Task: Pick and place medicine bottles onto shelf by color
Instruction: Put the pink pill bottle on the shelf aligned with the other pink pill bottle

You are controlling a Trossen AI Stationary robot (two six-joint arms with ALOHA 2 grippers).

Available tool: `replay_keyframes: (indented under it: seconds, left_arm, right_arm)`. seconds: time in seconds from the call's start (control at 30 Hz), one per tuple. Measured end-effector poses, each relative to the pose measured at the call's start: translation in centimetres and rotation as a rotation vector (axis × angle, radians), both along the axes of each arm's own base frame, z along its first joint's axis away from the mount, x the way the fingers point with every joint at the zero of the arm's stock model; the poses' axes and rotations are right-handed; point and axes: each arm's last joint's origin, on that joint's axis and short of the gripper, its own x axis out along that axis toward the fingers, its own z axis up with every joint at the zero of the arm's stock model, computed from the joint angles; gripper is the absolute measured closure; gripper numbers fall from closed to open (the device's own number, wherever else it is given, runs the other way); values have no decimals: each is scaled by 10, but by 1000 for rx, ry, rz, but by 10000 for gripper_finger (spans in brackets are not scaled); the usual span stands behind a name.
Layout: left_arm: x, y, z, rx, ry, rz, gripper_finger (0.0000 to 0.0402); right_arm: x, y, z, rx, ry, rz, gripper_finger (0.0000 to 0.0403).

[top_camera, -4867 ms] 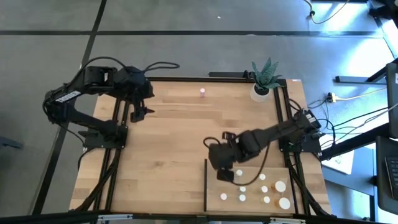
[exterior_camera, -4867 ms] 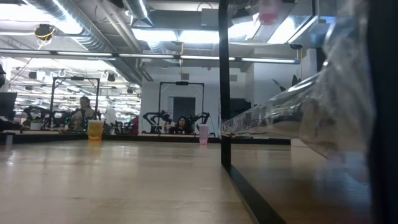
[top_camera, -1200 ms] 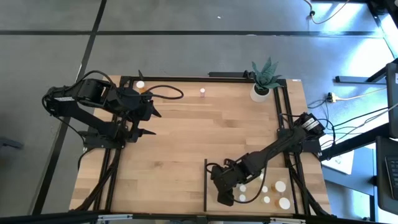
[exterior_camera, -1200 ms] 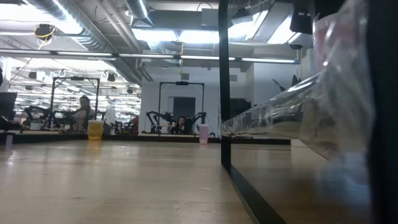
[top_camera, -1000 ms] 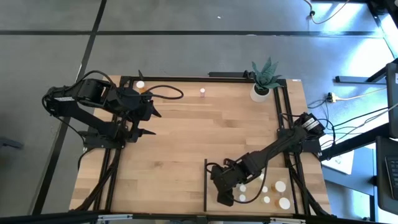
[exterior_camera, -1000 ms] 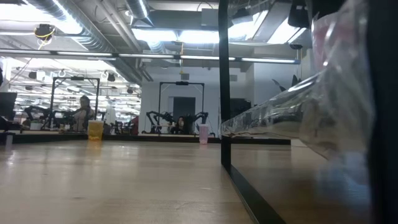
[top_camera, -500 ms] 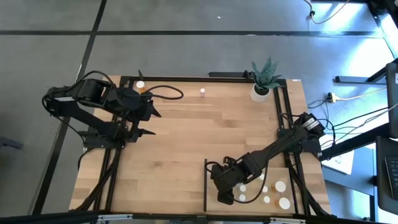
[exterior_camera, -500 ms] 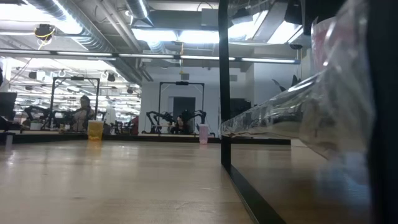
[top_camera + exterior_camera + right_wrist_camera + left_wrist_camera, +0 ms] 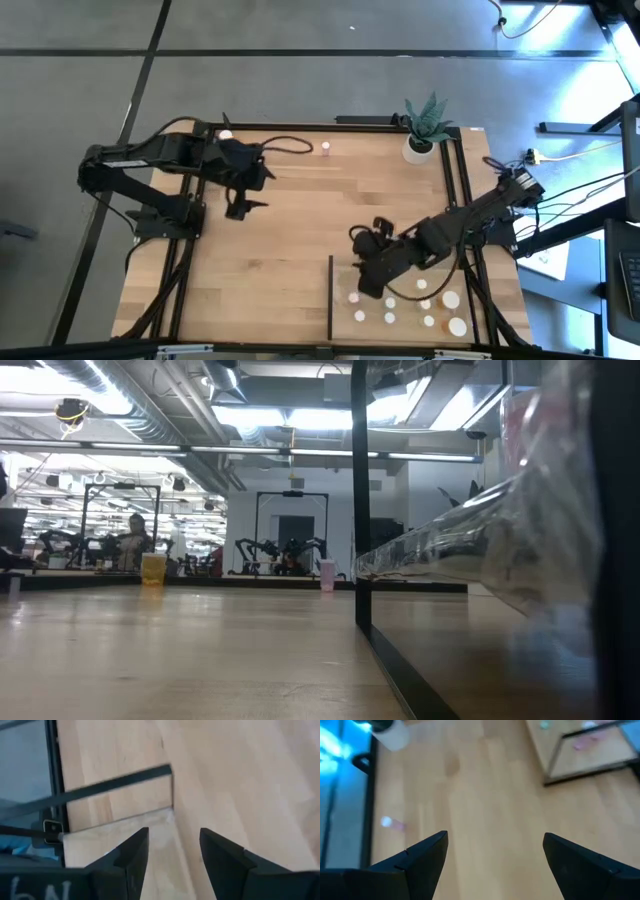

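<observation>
Since the right arm has lifted off it, the small white-capped medicine bottle (image 9: 352, 297) it was covering a moment ago stands free on the rectangular light-wood shelf (image 9: 345, 330), just inside the thin dark upright edge. That placement looks finished. The right gripper (image 9: 366, 278) has risen and drawn back toward the shelf's far side, its dark fingers partly spread with nothing between them, as the right wrist view confirms.

On the shelf I count nine white-capped bottles, two of them larger (image 9: 451, 299) near the right edge; their body colours are too small to sort with confidence.

Off the shelf, at least two remain: a pink bottle (image 9: 325, 148) at the table's far edge, well apart from the shelf, and a white-capped one (image 9: 225, 135) at the far left corner. The low view shows an orange-bodied bottle (image 9: 153, 568) there, possibly the same one.

Meanwhile the left gripper (image 9: 244, 204) has swung out from its rest over the plank tabletop (image 9: 280, 250), its jaws spread wide and empty, with the pink bottle ahead in its wrist view. It looks to be going for the next pick.

One spiky green plant in a white pot (image 9: 420, 148) stands at the far right corner.
</observation>
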Motion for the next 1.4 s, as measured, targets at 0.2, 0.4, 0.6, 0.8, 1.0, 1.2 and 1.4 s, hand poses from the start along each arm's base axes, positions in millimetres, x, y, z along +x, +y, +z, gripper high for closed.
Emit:
replay_keyframes:
  seconds: [0.2, 0.4, 0.6, 0.8, 1.0, 1.2, 1.4]
  left_arm:
    - [10, 36, -5, 23, -38, 51, 81]
    - [20, 81, -14, -9, -35, 133, 81]
    - [48, 125, -40, -37, -38, 59, 81]
    - [76, 165, -76, -2, -16, 40, 81]
    - [93, 195, -108, -11, -1, 48, 81]
    - [106, 215, -136, -53, -16, 37, 81]
    - [121, 227, -162, -72, -18, 79, 81]
  right_arm:
    - [-12, -22, 28, -28, -86, 3, 224]
    - [-25, -38, 50, -47, -156, 17, 224]
    - [-30, -47, 59, -118, -195, 15, 224]
    - [-30, -52, 60, -234, -212, -19, 224]
    - [-30, -63, 57, -295, -174, -71, 224]
    - [-26, -75, 57, -314, -163, -99, 224]
    - [-22, -88, 57, -337, -149, -123, 224]
